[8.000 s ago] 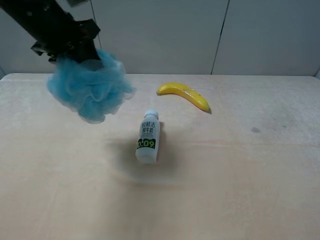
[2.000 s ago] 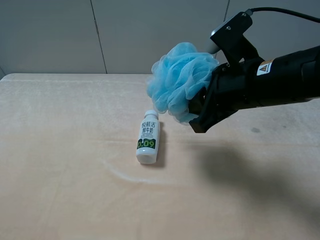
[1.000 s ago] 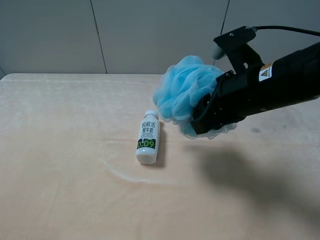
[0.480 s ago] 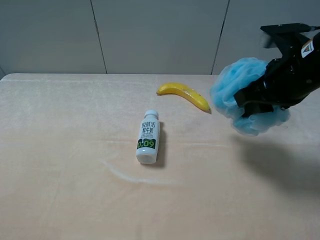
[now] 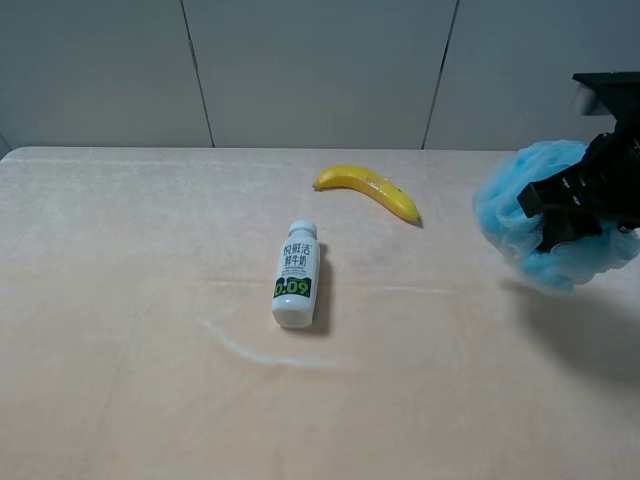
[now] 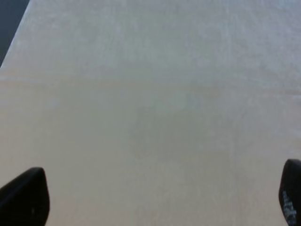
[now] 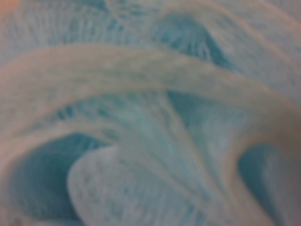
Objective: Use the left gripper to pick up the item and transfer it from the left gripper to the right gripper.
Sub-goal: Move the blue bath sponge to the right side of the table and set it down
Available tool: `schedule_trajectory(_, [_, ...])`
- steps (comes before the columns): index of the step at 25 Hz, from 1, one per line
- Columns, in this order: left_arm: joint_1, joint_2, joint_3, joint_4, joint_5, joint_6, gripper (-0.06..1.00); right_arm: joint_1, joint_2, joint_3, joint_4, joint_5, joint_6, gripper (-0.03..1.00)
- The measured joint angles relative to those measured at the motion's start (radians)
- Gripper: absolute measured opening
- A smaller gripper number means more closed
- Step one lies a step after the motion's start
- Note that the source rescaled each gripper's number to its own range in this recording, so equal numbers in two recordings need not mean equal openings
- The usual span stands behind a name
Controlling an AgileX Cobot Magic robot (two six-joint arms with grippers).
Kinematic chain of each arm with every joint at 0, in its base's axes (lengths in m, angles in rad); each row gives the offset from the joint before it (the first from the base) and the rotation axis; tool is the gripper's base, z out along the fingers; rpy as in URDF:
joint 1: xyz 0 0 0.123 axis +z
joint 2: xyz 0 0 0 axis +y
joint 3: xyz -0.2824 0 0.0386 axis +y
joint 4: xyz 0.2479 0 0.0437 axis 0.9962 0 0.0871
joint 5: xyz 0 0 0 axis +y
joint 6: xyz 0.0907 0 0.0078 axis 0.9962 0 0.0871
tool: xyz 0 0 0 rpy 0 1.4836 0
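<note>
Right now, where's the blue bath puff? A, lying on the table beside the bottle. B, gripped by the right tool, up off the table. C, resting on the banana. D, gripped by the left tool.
B: the blue bath puff sits in the shut right tool above its shadow on the table, while the left tool is open with nothing between its jaws.

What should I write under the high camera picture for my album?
Right claw holds the fluffy blue puff above the table; bottle and banana lie apart.
</note>
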Motion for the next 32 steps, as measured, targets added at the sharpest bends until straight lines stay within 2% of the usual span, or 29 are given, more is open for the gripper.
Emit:
schedule_trajectory(5, [0.000, -0.001, 0.000, 0.003, 0.000, 0.000, 0.97, -0.019, 0.071, -0.002, 0.002, -0.007, -0.022, 0.01])
schedule_trajectory(17, [0.000, -0.001, 0.000, 0.003, 0.000, 0.000, 0.97, -0.019, 0.353, -0.003, 0.003, -0.145, -0.024, 0.01])
schedule_trajectory(28, [0.000, -0.001, 0.000, 0.003, 0.000, 0.001, 0.97, -0.019, 0.417, -0.003, 0.003, -0.198, -0.024, 0.00])
schedule_trajectory(29, [0.000, -0.001, 0.000, 0.003, 0.000, 0.001, 0.97, -0.019, 0.417, -0.003, 0.003, -0.200, -0.024, 0.08])
schedule_trajectory(30, [0.000, -0.001, 0.000, 0.003, 0.000, 0.001, 0.97, -0.019, 0.417, -0.003, 0.003, -0.200, -0.020, 0.26])
schedule_trajectory(31, [0.000, -0.001, 0.000, 0.003, 0.000, 0.001, 0.97, -0.019, 0.417, -0.003, 0.003, -0.200, -0.009, 0.54])
schedule_trajectory(32, [0.000, -0.001, 0.000, 0.003, 0.000, 0.001, 0.97, -0.019, 0.417, -0.003, 0.003, -0.200, 0.006, 0.71])
